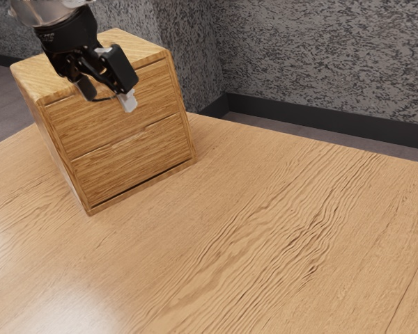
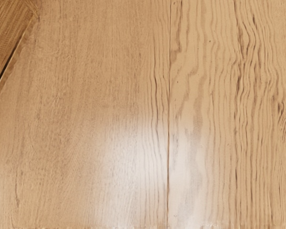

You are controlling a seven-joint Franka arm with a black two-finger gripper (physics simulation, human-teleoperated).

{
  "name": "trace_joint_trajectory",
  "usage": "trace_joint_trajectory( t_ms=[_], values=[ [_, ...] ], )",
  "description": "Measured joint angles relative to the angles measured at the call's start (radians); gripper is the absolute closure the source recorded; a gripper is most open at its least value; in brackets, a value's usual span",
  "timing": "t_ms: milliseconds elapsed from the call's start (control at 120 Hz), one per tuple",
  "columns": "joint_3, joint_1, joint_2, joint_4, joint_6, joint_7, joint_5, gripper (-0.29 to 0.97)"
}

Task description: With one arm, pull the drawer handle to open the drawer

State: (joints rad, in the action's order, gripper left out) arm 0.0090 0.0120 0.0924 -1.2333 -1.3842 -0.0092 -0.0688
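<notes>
Hovering my black two-finger gripper (image 1: 109, 97), jaws wide, before the upper drawer (image 1: 153, 94) of the light wooden cabinet (image 1: 129, 156); both drawers look shut.

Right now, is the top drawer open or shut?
Shut. In the exterior view the top drawer lies flush with the lower drawer and the cabinet frame. The gripper is in front of it.

The drawer cabinet (image 1: 125, 139) is honey-brown wood with fine straight grain. The bench (image 1: 279, 236) is lighter tan, with wavy darker grain lines and a pale glossy patch. The jaws are black, one tipped with a light grey pad (image 1: 128, 103), and the wall (image 1: 320, 49) is speckled grey above a black skirting board (image 1: 320, 117).
</notes>
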Motion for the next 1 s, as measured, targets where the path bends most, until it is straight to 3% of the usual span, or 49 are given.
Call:
trace_joint_trajectory(
  t_ms=[67,167,333,467,600,733,875,1000],
  values=[
    [-0.004,-0.033,0.001,-0.003,0.025,-0.001,-0.002,0.00],
    [-0.001,-0.003,0.002,-0.018,0.053,0.003,-0.017,0.00],
    [0.010,0.009,-0.033,-0.040,0.052,0.058,-0.105,0.00],
    [0.012,0.011,-0.067,-0.070,-0.065,0.184,-0.183,0.00],
    [0.012,0.014,-0.073,-0.099,-0.167,0.307,-0.217,0.00],
    [0.010,0.076,0.048,-0.376,-0.410,0.408,-0.235,0.00],
    [-0.084,0.144,0.080,-0.511,-0.594,0.492,-0.436,0.00],
    [-0.095,0.147,-0.009,-0.469,-0.682,0.526,-0.487,0.00]
  ],
)
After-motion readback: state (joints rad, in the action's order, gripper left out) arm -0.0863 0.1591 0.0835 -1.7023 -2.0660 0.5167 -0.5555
